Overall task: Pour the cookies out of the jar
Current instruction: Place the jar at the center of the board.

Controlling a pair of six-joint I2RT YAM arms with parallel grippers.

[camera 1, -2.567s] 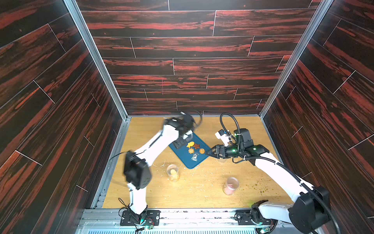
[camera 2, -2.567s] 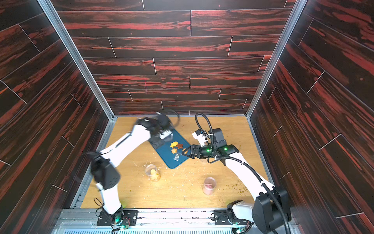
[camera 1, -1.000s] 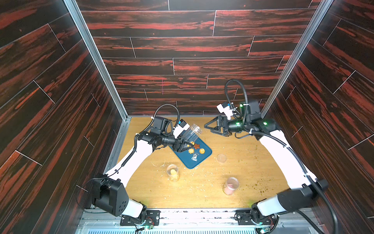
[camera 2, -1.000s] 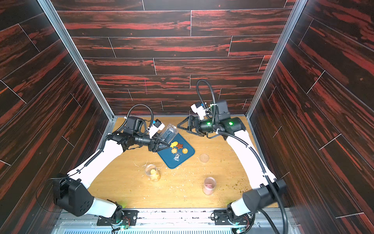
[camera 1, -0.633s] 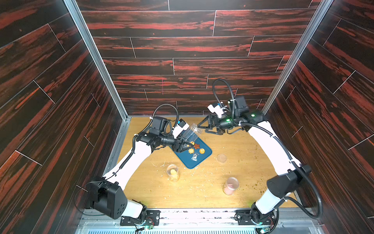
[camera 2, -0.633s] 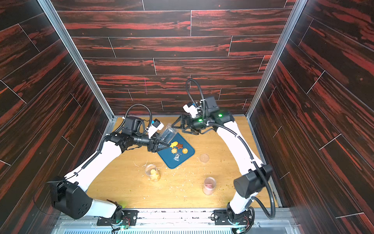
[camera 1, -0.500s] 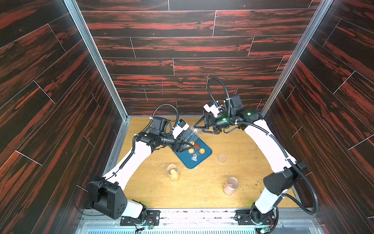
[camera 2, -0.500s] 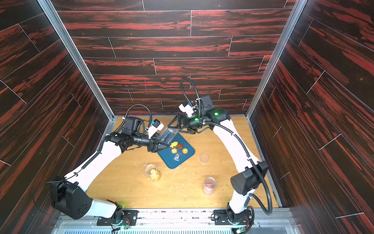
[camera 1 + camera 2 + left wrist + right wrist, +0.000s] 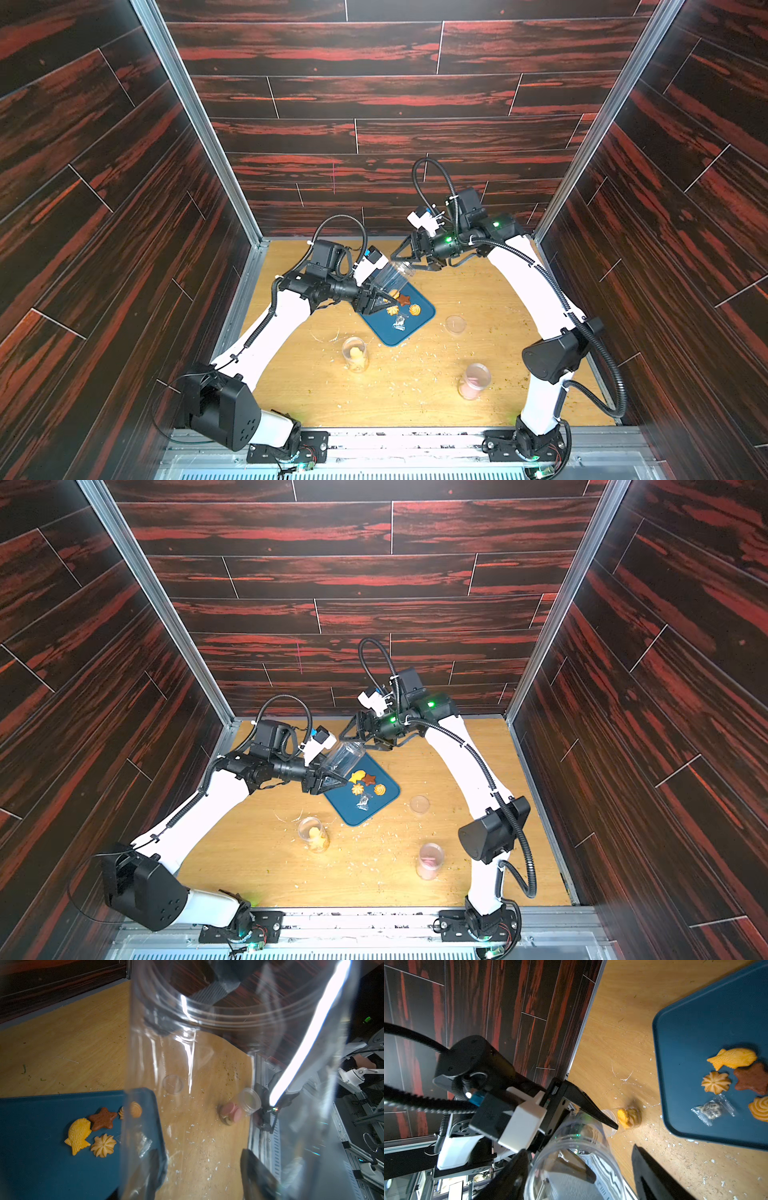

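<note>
Left claw (image 9: pixel 380 300) clenched on our tilted jar (image 9: pixel 392 276); right claw (image 9: pixel 409 262) spread astride its end, contact unclear; we see cookies (image 9: pixel 103 1119) smeared through the plastic.

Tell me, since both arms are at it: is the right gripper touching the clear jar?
Cannot tell. In the right wrist view the right gripper straddles the jar: one finger stands clear, the other overlaps its rim.
</note>
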